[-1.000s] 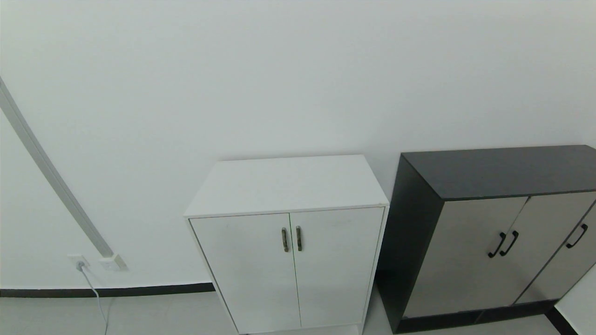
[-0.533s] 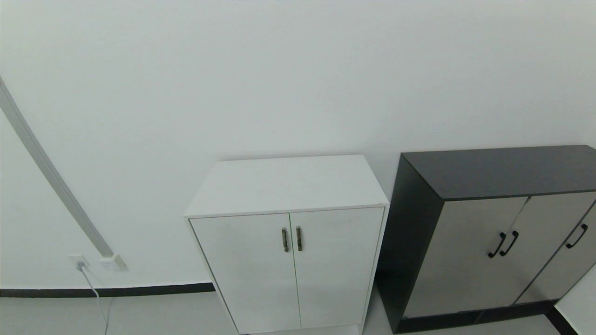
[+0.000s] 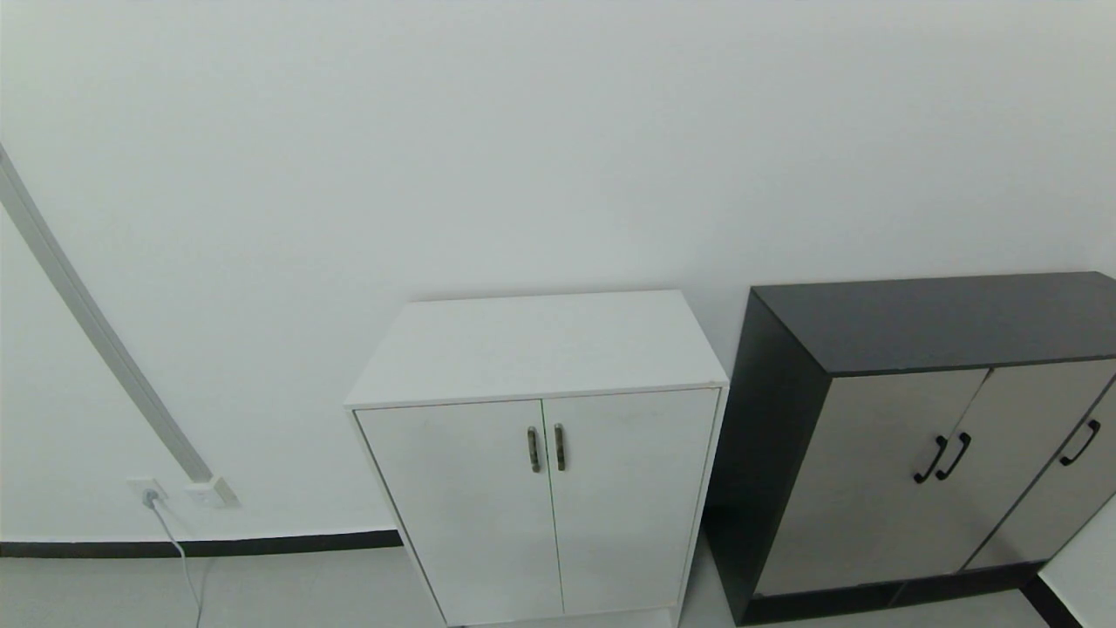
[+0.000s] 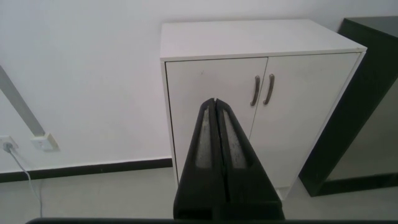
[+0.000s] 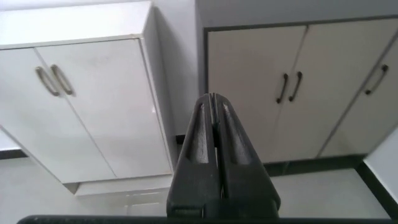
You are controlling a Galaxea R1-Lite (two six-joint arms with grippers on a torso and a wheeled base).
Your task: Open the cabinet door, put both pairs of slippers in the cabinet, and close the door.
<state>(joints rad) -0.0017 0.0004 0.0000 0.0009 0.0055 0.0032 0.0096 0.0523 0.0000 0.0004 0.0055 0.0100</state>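
Light: bright, even, diffuse.
Shadow: soft, between white cabinet (image 3: 536, 349) and black cabinet (image 3: 942, 318).
Edges: wall conduit (image 3: 187, 458) bows in head view.

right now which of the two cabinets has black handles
The black-framed cabinet on the right: its curved handles are black. The white cabinet beside it has curved, dull metal handles.

Plain office-type rm: bare wall (image 3: 523, 131), white cabinet (image 3: 536, 349), dark cabinet (image 3: 942, 318), socket (image 3: 148, 494) w/ cable (image 3: 179, 549).

Left pincer (image 4: 214, 102), right pincer (image 5: 212, 98) (both closed)
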